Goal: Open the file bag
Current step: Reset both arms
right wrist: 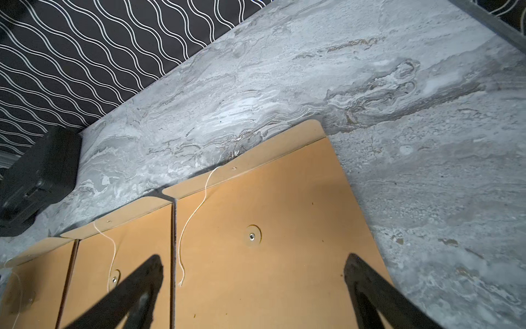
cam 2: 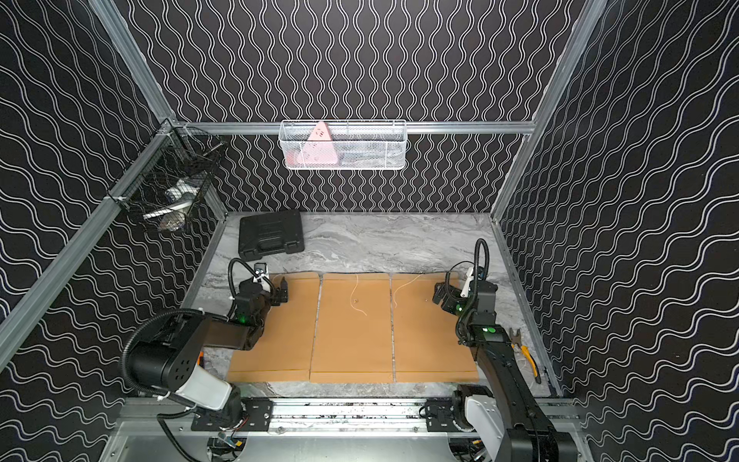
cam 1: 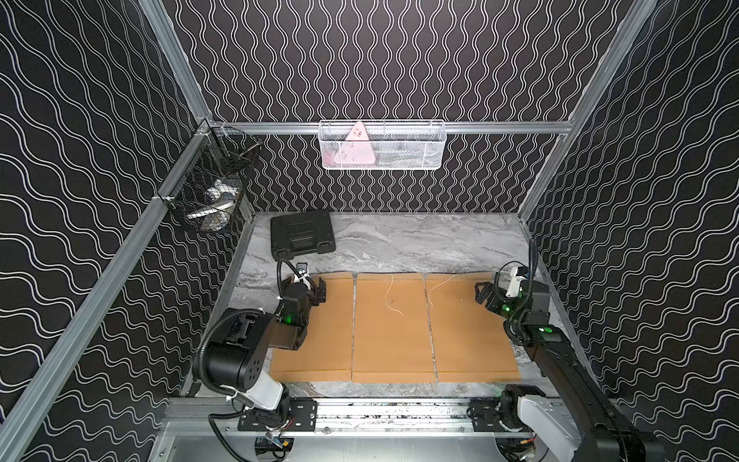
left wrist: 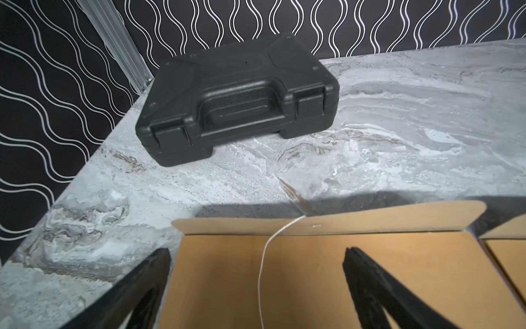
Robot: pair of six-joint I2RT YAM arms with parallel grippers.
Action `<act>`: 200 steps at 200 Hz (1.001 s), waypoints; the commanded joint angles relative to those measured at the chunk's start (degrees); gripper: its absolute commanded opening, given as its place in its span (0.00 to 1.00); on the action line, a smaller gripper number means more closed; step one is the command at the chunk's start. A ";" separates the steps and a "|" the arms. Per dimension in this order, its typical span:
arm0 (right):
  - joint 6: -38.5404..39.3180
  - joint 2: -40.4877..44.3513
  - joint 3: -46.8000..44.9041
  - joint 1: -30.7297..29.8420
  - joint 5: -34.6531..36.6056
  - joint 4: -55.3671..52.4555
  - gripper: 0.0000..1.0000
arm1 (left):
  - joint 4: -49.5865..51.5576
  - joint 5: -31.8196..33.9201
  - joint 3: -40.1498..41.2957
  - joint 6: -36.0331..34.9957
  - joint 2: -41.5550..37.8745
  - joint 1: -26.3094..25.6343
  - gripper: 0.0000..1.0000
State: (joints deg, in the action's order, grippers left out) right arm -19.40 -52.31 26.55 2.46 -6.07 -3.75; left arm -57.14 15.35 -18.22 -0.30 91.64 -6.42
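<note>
On the surface [cam 1: 400, 244], the left bag [cam 1: 332, 340] lies under my spread left pincer [left wrist: 256, 250] and the right bag [cam 1: 468, 340] under my spread right pincer [right wrist: 254, 257], both long axes running away from me.

top views: high, front, looking down | wrist views: close, low, share table [right wrist: 284, 85]

Matt kraft-paper file bags [cam 1: 394, 328] (marbled tabletop [cam 1: 400, 244]).
</note>
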 commanded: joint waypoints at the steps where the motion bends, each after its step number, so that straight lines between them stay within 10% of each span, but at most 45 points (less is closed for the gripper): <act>1: 1.69 0.10 -0.64 0.00 2.83 3.72 1.00 | -6.24 -4.47 -0.06 -1.70 1.50 0.45 0.99; 200: 9.18 -21.85 -3.47 0.00 17.03 35.91 1.00 | -1.48 -9.38 -3.05 -0.74 3.11 3.08 0.99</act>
State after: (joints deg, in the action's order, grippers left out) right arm -12.03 -71.85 22.39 2.46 9.58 23.92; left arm -56.99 6.22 -20.97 -0.73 94.50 -3.40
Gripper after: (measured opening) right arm 0.997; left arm 0.989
